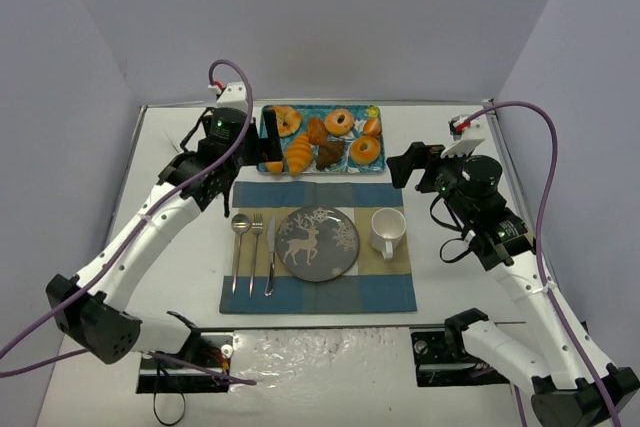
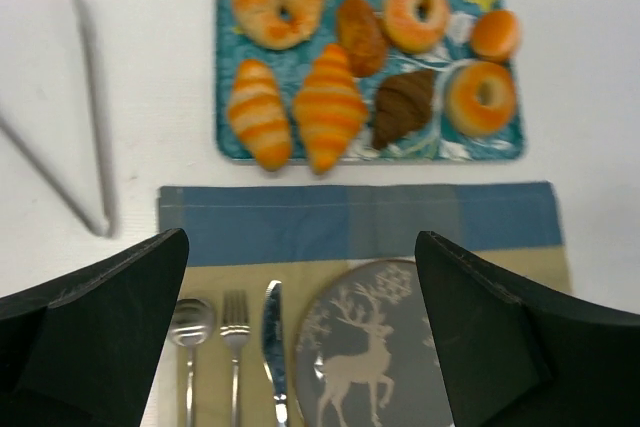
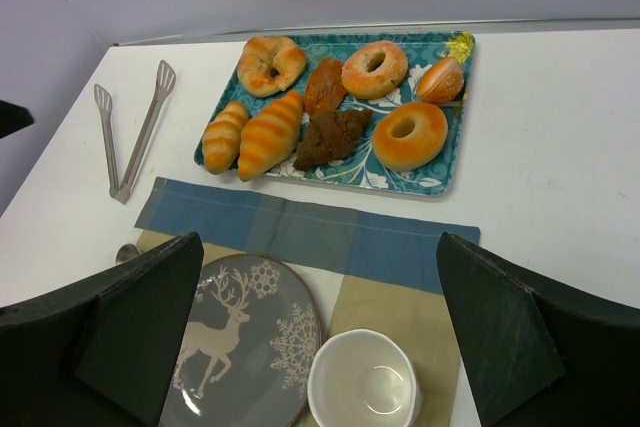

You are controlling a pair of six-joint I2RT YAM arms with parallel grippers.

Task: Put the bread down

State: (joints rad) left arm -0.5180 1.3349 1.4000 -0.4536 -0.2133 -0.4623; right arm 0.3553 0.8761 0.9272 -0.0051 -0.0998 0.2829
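A blue patterned tray point(image 1: 368, 168) at the back of the table holds several breads: striped croissants point(image 2: 328, 107), a brown croissant point(image 2: 404, 106), ring-shaped rolls point(image 2: 481, 97) and a small bun point(image 3: 440, 79). A grey deer plate point(image 1: 317, 243) lies bare on the placemat point(image 1: 390, 292). My left gripper point(image 1: 262, 147) hangs open and empty over the tray's left end; in its wrist view the gripper point(image 2: 300, 337) frames the plate point(image 2: 370, 347). My right gripper point(image 1: 402, 165) is open and empty, right of the tray; in its wrist view the gripper point(image 3: 315, 337) is above the plate and cup.
A white cup point(image 1: 388, 232) stands right of the plate. A spoon point(image 1: 239, 247), fork point(image 1: 254, 247) and knife point(image 1: 270, 257) lie left of it. Metal tongs point(image 3: 135, 137) lie on the white table left of the tray, hidden under my left arm in the top view.
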